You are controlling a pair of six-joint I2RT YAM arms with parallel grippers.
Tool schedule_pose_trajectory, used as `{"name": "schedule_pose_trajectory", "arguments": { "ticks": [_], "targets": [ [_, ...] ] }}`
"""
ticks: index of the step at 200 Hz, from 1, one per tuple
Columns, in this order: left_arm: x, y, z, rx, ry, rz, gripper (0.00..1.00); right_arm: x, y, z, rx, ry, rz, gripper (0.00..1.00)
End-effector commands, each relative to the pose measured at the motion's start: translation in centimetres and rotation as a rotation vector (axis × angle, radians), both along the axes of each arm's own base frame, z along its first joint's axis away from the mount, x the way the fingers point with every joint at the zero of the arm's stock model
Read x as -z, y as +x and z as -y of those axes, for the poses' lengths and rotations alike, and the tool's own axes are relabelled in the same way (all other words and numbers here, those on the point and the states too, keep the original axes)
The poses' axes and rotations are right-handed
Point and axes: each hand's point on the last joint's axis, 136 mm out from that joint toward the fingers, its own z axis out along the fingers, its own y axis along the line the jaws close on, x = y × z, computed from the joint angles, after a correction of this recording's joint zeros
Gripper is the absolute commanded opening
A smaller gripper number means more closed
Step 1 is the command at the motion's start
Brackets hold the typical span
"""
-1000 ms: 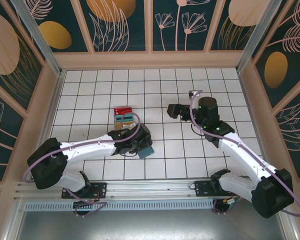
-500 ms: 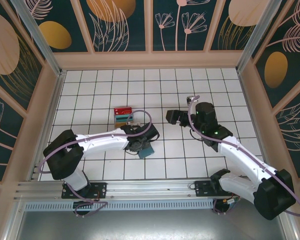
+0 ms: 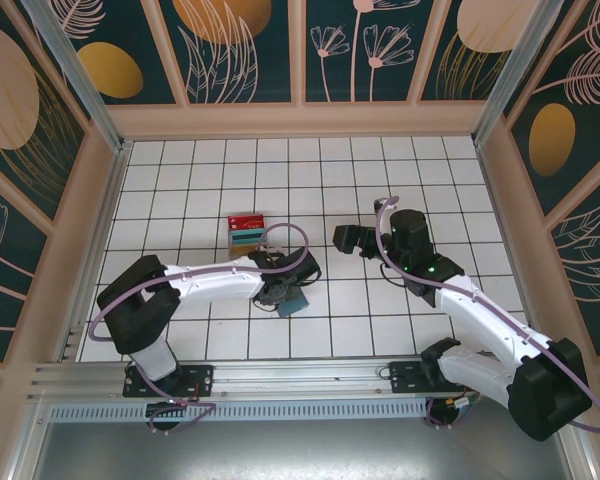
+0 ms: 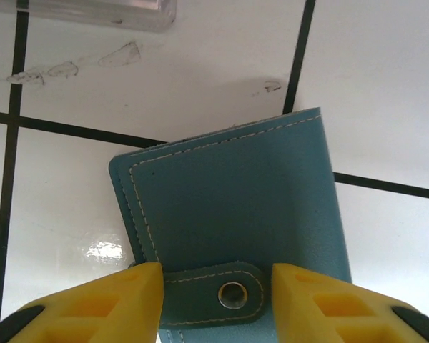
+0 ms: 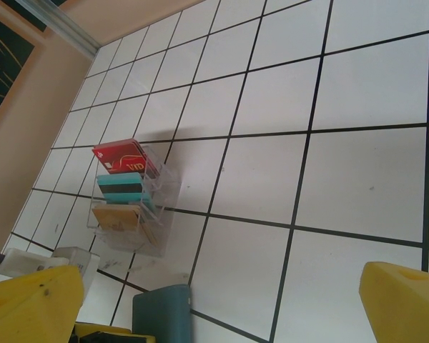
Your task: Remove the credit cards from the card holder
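Observation:
The card holder (image 4: 236,207), a slate-blue wallet, lies closed on the white tiles with its snap strap (image 4: 214,293) fastened. My left gripper (image 4: 216,286) is right over it, its yellow fingers closing on either side of that strap. Seen from above, the left gripper (image 3: 283,290) covers part of the card holder (image 3: 294,303). The red card (image 5: 125,157), teal card (image 5: 123,187) and tan card (image 5: 114,214) stand in a clear tiered stand (image 3: 247,232) behind it. My right gripper (image 3: 342,238) hovers open over bare tiles to the right, nothing between its fingers.
The clear stand's base edge (image 4: 93,11) lies just beyond the card holder. Wooden walls (image 3: 300,120) fence the tiled floor on three sides. Open tiles stretch to the right of the stand and under the right gripper (image 5: 218,304).
The left arm's elbow swung in toward the middle while its fingers narrowed toward the strap. The right gripper drifted slightly nearer. The card holder and stand stayed put.

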Motion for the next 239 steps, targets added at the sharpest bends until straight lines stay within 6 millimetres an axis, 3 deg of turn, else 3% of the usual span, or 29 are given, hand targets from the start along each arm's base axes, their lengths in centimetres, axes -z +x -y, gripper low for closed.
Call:
{"name": "schedule_pose_trajectory", "arguments": {
  "ticks": [1,36,65,80,112,135,160,218,239],
  "targets": [
    [1.2,-0.5,0.0,0.028,0.036,-0.036,0.43,-0.4,-0.1,0.1,0.014,0.015,0.018,0.99],
    [1.9,-0.7,-0.3,0.039,0.066,-0.049,0.35,-0.1,-0.2,-0.2,-0.001,0.022,0.007,0.99],
    [1.3,-0.4,-0.3,0.042,0.066,-0.031,0.13,0.5,-0.7,-0.8,-0.036,0.032,-0.021,0.99],
    [1.0,-0.2,-0.4,0.039,0.064,-0.020,0.00,0.8,-1.0,-1.3,-0.064,0.042,-0.033,0.94],
    [0.5,0.0,-0.6,0.036,0.054,0.010,0.00,2.0,-2.1,-3.0,-0.149,0.080,-0.090,0.73],
    [-1.7,0.7,0.3,0.033,-0.044,0.083,0.00,3.0,-3.1,-4.4,-0.209,0.106,-0.132,0.58],
    [-2.6,0.7,0.4,0.039,-0.133,0.139,0.00,4.0,-4.4,-6.5,-0.293,0.139,-0.179,0.46],
    [-4.2,0.6,-0.1,0.050,-0.208,0.203,0.00,7.9,-6.3,-9.7,-0.407,0.174,-0.331,0.52],
    [-5.8,0.7,-0.3,0.056,-0.247,0.248,0.00,8.7,-6.3,-10.5,-0.412,0.133,-0.343,0.56]
  ]
}}
